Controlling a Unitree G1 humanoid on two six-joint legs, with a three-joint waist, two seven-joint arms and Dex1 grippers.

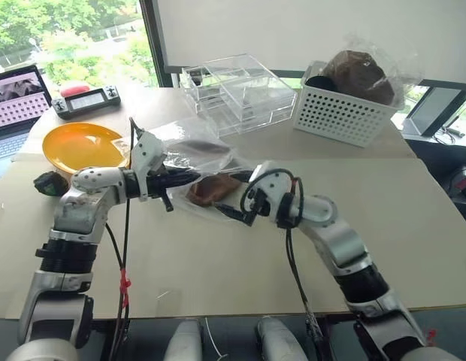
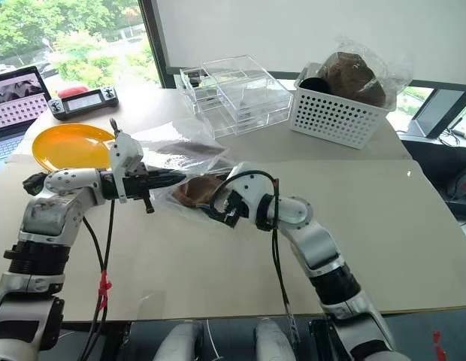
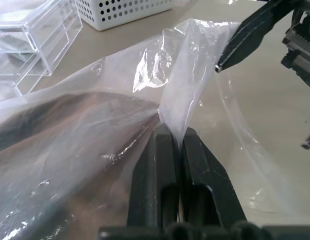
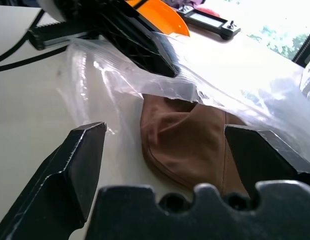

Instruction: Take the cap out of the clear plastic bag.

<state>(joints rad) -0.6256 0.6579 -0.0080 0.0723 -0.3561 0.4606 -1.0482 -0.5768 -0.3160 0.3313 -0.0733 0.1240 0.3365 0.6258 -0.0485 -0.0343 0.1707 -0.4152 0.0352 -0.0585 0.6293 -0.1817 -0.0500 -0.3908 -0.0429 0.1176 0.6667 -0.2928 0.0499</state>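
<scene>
Pinching bag [image 3: 175, 95] edge: left hand [image 3: 176, 145] clenched, lifting it off counter [image 1: 218, 263] | right hand [image 4: 165, 145] spread wide at bag mouth | cap [image 4: 190, 142] inside bag, between right fingers [image 4: 70, 170]

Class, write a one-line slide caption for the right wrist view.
Open right gripper faces the cap under the bag edge.

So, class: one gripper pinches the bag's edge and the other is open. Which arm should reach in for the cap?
The right. Its right gripper is open, facing the cap at the bag's mouth, while the left gripper is shut on the clear plastic bag, lifting that edge.
</scene>
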